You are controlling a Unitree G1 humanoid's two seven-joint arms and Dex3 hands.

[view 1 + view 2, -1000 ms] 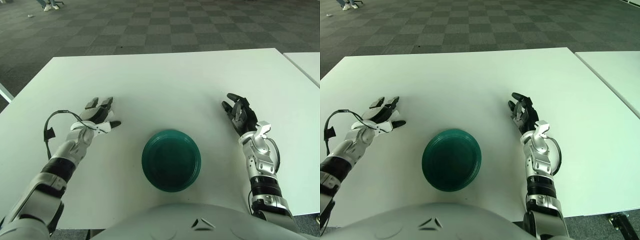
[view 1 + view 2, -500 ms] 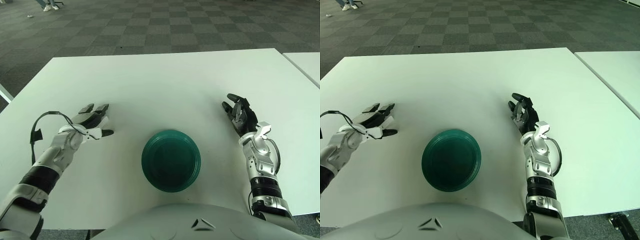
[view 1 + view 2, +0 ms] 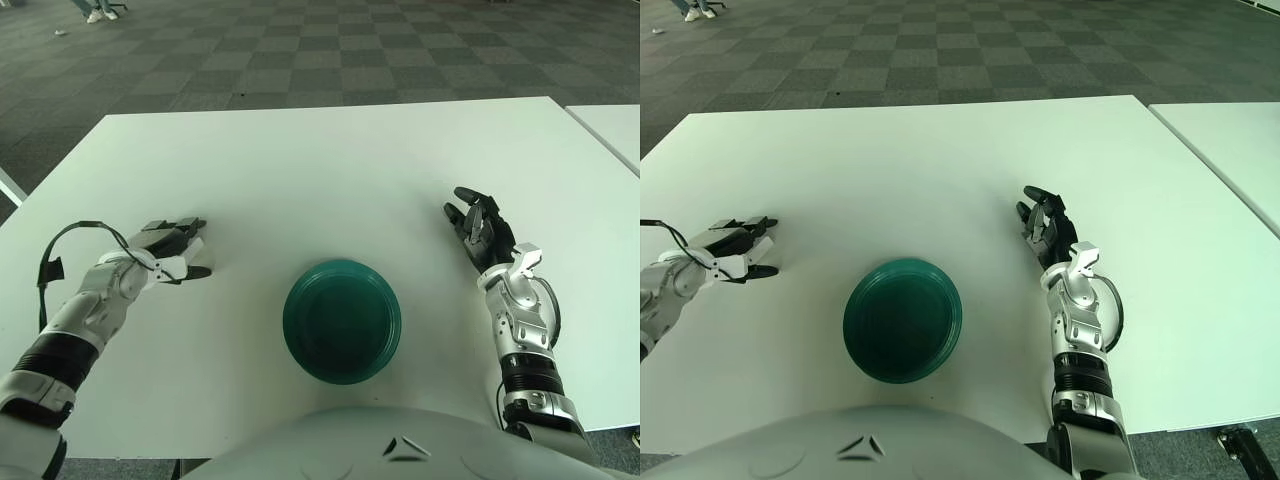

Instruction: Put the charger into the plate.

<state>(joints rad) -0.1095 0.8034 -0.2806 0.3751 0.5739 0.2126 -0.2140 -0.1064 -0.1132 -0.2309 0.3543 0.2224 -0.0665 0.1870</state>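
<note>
A dark green plate [image 3: 342, 320] sits empty on the white table [image 3: 330, 170], low in the centre of the frame. A white charger shows partly at the left hand, between its thumb and fingers.

The left hand [image 3: 168, 250] is at the left edge of the frame, well apart from the plate, its fingers [image 3: 185, 226] stretched out, loosely apart and gripping nothing. A black cable [image 3: 62, 250] loops off its wrist. The right hand [image 3: 478, 228] shows right of the plate, palm open, fingers spread and empty.

The task looks to be at its very start: nothing grasped, nothing in the plate. The next move calls for closing the left hand on the charger before carrying it over the plate.
</note>
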